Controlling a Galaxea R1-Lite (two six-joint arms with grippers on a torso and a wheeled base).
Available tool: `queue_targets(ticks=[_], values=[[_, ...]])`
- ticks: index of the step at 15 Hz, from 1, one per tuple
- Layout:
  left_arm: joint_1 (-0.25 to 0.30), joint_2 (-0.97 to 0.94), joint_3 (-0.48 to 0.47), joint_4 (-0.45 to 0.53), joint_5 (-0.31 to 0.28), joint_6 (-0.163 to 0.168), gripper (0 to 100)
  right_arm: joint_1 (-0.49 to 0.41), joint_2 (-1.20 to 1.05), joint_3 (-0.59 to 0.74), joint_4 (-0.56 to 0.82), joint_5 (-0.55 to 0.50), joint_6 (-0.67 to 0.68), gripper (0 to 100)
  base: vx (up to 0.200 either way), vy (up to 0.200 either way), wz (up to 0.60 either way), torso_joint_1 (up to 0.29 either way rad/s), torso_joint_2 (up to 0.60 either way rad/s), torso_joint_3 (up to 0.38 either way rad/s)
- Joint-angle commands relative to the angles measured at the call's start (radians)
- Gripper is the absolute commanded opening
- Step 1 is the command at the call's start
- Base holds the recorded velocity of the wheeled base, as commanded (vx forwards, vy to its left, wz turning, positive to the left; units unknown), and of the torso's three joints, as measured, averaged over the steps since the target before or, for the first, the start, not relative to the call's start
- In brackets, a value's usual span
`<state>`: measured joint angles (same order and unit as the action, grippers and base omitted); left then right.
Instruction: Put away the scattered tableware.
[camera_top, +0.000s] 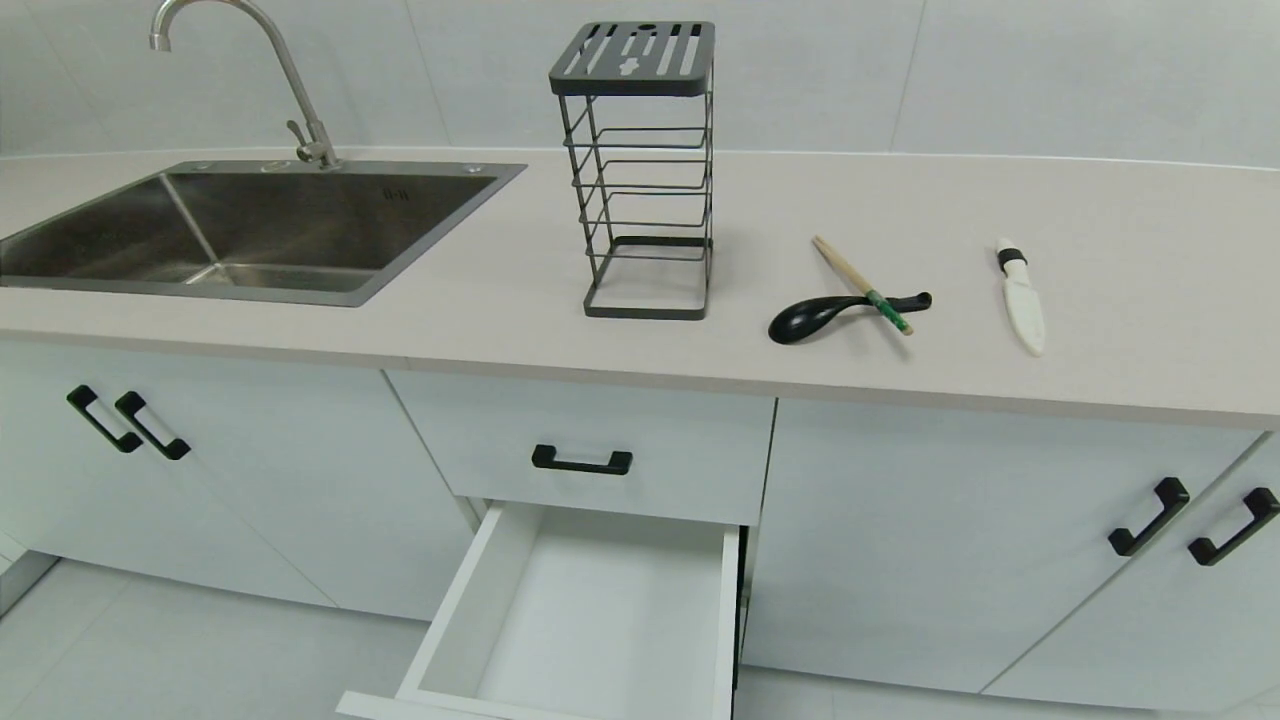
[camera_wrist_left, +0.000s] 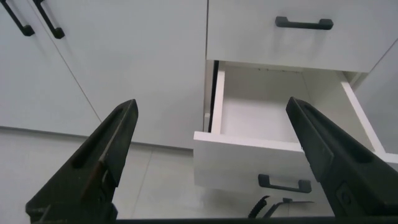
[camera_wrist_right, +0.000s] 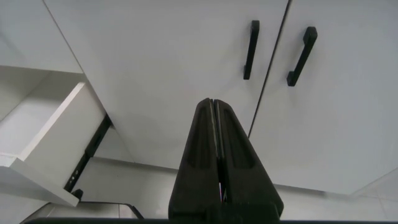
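On the countertop (camera_top: 500, 310) lie a black spoon (camera_top: 815, 315), a pair of wooden chopsticks (camera_top: 860, 284) crossing its handle, and a white knife (camera_top: 1022, 298) with a black band farther right. A dark wire holder rack (camera_top: 645, 170) stands left of them. Below the counter a white drawer (camera_top: 590, 620) is pulled out, its inside bare. My left gripper (camera_wrist_left: 211, 124) is open, low in front of that drawer (camera_wrist_left: 261, 118). My right gripper (camera_wrist_right: 215, 124) is shut with nothing in it, facing the cabinet doors (camera_wrist_right: 186, 62).
A steel sink (camera_top: 240, 225) with a tap (camera_top: 250, 60) takes up the counter's left part. A shut drawer with a black handle (camera_top: 582, 461) sits above the pulled-out one. Cabinet doors with black handles (camera_top: 1160, 515) flank both sides.
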<state>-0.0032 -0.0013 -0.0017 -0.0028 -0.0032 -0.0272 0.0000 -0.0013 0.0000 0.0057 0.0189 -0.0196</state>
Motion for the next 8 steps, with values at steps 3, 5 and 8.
queue_targets(ticks=[3,5,8], values=[[0.0,0.001,0.0,0.0,0.0,0.0,100,0.0,0.001,0.0,0.0,0.001,-0.02,0,0.0,0.0,0.6,0.025,-0.05,-0.023],[0.0,0.001,0.0,0.0,0.0,0.0,100,0.0,0.001,0.0,0.0,0.001,-0.019,0,0.0,0.0,0.0,0.0,0.0,0.0],[0.0,0.001,0.0,0.0,-0.001,0.0,100,0.0,0.001,0.0,0.0,0.001,-0.019,0,0.0,0.0,0.0,0.0,0.0,0.0]])
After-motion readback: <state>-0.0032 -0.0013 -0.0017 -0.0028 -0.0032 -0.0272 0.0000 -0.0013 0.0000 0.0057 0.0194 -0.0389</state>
